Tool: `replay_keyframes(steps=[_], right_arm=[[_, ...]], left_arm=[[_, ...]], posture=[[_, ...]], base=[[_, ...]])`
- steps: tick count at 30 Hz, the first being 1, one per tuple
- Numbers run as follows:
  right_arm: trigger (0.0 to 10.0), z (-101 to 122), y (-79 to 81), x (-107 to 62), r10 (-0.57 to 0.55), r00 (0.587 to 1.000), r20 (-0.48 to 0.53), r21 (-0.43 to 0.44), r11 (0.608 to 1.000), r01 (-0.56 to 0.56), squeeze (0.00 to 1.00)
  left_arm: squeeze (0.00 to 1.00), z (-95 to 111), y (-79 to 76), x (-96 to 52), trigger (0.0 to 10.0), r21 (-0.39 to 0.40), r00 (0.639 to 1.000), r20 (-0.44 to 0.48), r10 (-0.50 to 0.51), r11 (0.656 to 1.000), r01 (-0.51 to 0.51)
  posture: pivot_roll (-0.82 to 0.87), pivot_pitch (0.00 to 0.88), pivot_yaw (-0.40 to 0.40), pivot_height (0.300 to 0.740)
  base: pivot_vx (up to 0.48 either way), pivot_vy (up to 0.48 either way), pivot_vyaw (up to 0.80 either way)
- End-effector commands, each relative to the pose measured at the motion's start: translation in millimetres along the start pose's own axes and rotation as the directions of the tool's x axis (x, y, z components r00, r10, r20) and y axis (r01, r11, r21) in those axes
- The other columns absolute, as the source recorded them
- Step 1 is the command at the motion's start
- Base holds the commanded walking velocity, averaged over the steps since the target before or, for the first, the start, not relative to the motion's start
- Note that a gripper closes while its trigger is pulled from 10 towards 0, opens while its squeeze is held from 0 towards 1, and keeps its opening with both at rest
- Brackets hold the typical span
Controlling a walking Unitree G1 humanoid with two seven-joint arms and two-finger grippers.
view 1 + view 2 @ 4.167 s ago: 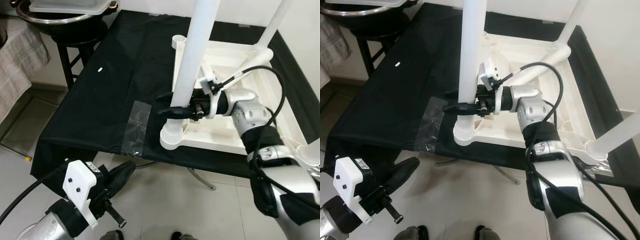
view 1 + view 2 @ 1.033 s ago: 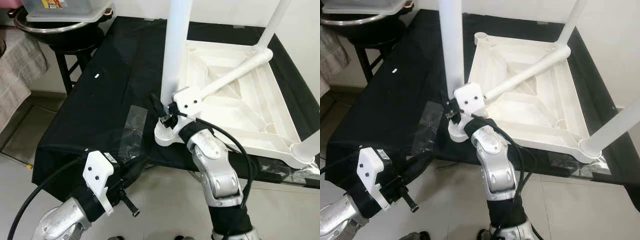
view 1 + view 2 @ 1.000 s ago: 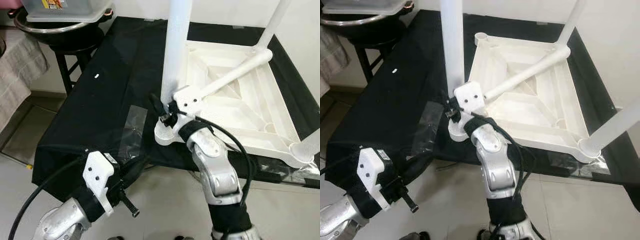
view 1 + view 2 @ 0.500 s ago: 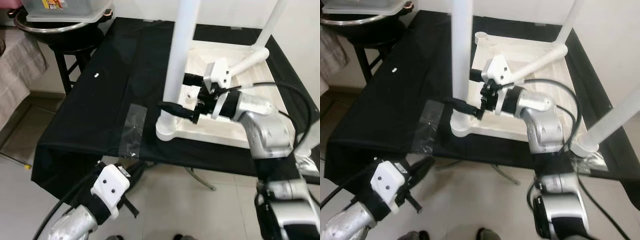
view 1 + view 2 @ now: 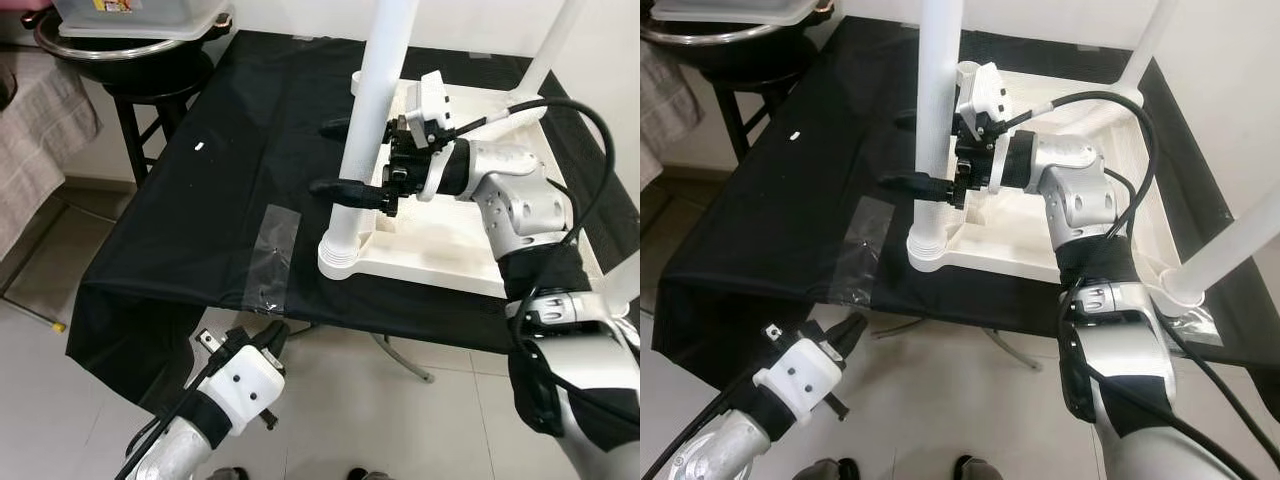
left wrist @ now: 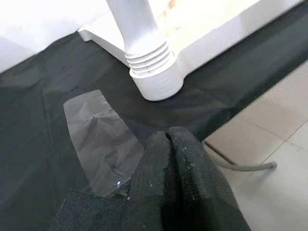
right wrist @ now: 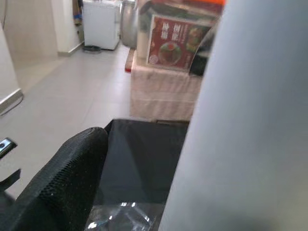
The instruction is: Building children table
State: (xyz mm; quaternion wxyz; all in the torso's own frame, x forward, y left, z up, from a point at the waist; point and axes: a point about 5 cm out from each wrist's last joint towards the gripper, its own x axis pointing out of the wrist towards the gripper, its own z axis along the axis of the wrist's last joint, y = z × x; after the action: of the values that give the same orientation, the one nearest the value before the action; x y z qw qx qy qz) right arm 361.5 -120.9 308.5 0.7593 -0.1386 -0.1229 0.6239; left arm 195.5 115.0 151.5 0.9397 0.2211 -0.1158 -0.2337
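While the white leg [image 5: 375,120] stands upright at frame centre, socketed in the upturned tabletop [image 5: 470,240], your right tool [image 5: 340,160] straddles it, fingers spread; left tool [image 6: 171,159], pressed together, hangs lower left.

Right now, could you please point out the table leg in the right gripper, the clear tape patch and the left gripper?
leg [image 5: 372,110], left eye view, mid shaft.
tape [image 5: 272,252], left eye view, centre of patch on the black cloth.
left gripper [image 6: 169,137], left wrist view, tips.
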Motion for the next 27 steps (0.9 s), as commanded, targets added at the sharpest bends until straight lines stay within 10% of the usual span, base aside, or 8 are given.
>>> replay_keyframes(steps=[1, 15, 27], right_arm=[[10.0, -5, 0.2, -0.6, 0.018, 1.000, -0.022, 0.003, 1.000, -0.018, 0.00], [10.0, -50, 9.2, -23.1, -0.065, 0.993, -0.093, 0.098, 0.992, 0.074, 0.00], [10.0, -32, -0.2, -20.7, -0.096, 0.995, 0.003, 0.061, 0.993, 0.096, 0.00]], left_arm=[[0.00, -7, -8.1, 0.5, 10.0, -0.038, 0.999, -0.044, -0.028, 0.999, 0.027], [0.00, -13, -18.5, 19.1, 10.0, 0.156, 0.992, -0.114, -0.050, 0.985, 0.068], [0.00, -7, -18.4, 16.6, 10.0, 0.259, 0.997, -0.077, 0.000, 0.966, 0.020]], posture=[[0.08, 0.230, -0.069, 0.740], [0.07, 0.215, -0.059, 0.740], [0.07, 0.199, -0.062, 0.740]], base=[[0.000, 0.000, 0.00], [0.000, 0.000, 0.00], [0.000, 0.000, 0.00]])
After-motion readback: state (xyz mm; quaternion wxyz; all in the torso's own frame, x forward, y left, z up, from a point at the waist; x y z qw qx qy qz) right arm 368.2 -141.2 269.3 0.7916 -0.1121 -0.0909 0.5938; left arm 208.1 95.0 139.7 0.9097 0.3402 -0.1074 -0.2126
